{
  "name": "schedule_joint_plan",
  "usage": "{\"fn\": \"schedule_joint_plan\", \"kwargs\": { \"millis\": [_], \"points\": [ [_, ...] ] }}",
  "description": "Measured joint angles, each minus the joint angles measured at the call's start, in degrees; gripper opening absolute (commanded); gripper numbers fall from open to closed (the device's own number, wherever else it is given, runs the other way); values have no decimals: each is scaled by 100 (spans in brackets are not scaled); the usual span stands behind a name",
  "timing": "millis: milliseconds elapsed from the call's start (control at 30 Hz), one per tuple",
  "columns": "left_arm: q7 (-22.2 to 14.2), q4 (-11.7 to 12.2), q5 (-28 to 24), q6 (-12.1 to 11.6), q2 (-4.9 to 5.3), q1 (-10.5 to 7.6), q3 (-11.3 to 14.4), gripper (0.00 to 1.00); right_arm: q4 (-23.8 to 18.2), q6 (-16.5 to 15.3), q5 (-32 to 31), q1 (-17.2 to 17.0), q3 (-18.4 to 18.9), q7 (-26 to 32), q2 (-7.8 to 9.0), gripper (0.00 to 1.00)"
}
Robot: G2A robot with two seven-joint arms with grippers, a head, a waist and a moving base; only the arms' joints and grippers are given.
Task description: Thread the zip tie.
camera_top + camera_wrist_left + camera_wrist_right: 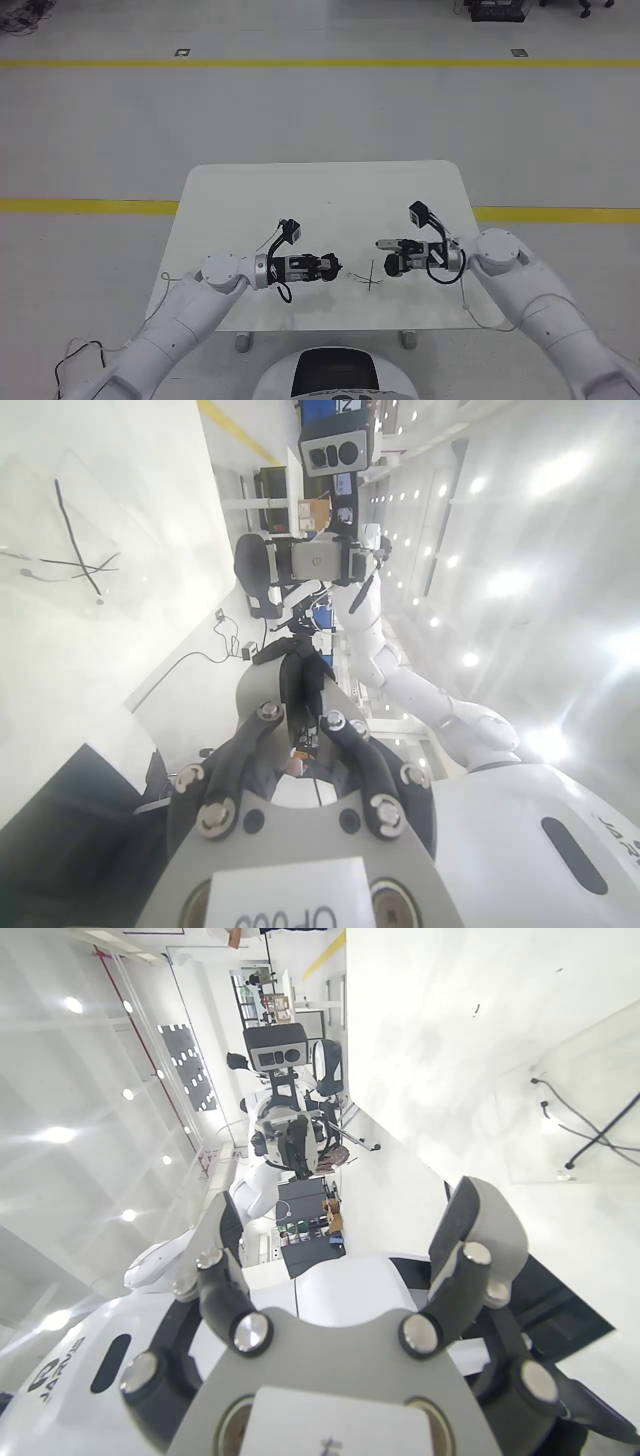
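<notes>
Several thin black zip ties [369, 276] lie crossed on the white table [300, 200], near its front edge and between my two arms. They also show in the left wrist view [75, 550] and the right wrist view [590, 1130], lying loose. My left gripper [335, 267] hovers just left of them, its fingers [292, 680] pressed together and shut; I cannot tell whether anything is pinched between them. My right gripper [384, 256] hangs just right of the ties. It is open [345, 1218], with nothing between its wide-spread fingers. Neither gripper touches the ties.
A clear plastic sheet [545, 1148] lies under the zip ties. The table's front edge [330, 330] runs close behind the grippers. Bare tabletop stretches toward the far side [320, 190].
</notes>
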Motion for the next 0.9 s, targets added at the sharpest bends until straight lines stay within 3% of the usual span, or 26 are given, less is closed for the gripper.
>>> {"fn": "schedule_joint_plan", "kwargs": {
  "millis": [200, 267, 467, 533, 900],
  "points": [
    [0, 0, 0, 0, 0, 0, 0, 0, -431, 419, -1305, 518, -9, 154, 65, 100],
    [0, 0, 0, 0, 0, 0, 0, 0, -513, 416, -1634, 691, -99, 285, 54, 100],
    [0, 0, 0, 0, 0, 0, 0, 0, -451, 20, -2715, 1292, -484, 469, -32, 100],
    [0, 0, 0, 0, 0, 0, 0, 0, -452, -308, -3132, 1468, -635, 556, -61, 100],
    [0, 0, 0, 0, 0, 0, 0, 0, -456, -322, -3137, 1480, -648, 578, -61, 100]
  ]
}}
